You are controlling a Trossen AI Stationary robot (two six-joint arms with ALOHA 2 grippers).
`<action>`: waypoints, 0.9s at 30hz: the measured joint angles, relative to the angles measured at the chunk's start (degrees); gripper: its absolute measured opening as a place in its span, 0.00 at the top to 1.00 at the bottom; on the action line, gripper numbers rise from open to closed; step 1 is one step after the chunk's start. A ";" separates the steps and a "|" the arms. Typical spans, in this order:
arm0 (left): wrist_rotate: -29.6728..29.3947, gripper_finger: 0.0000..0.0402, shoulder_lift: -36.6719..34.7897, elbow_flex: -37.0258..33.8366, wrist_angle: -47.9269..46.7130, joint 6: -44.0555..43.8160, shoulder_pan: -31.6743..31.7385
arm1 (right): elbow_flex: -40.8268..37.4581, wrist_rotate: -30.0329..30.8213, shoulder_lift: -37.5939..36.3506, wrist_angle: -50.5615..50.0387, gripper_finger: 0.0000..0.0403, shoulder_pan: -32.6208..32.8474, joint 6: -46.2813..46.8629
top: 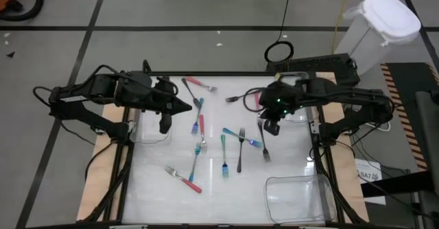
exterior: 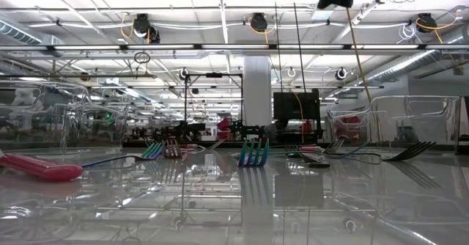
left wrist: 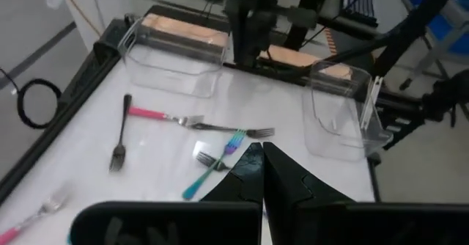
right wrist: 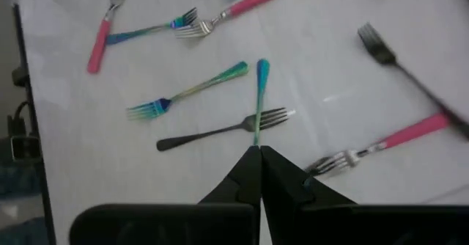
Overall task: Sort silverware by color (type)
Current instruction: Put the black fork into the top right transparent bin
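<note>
Here, scattered forks [top: 224, 150] mostly lengthwise, left gripper [top: 186, 106] and right gripper [top: 260, 121] closed, empty.

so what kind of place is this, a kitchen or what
Not a kitchen; likely a robotics lab or workshop. Forks lie on a white framed table between two robot arms, with cables on the concrete floor and a ceiling of lamps and pipes.

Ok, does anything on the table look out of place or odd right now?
Nothing damaged or spilled. The forks lie scattered and crossing each other mid-table, none in the clear bins. Both claws are shut and empty: left claw and right claw hang above the table.
</note>
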 joint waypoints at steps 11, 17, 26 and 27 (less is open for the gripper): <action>-0.18 1.00 -2.72 0.00 -6.89 2.00 -3.51 | -13.52 1.25 -0.02 2.99 0.93 1.52 24.82; -0.59 1.00 -2.70 -0.04 -6.96 4.01 -4.46 | -19.55 0.97 -0.02 3.40 0.87 3.70 40.34; -0.66 1.00 -2.22 -0.07 -6.98 2.46 -4.46 | -23.55 0.99 0.00 7.32 0.78 6.81 48.34; -0.68 1.00 -2.13 -0.07 -6.96 2.44 -4.46 | -24.00 1.01 0.00 7.82 0.77 7.11 49.01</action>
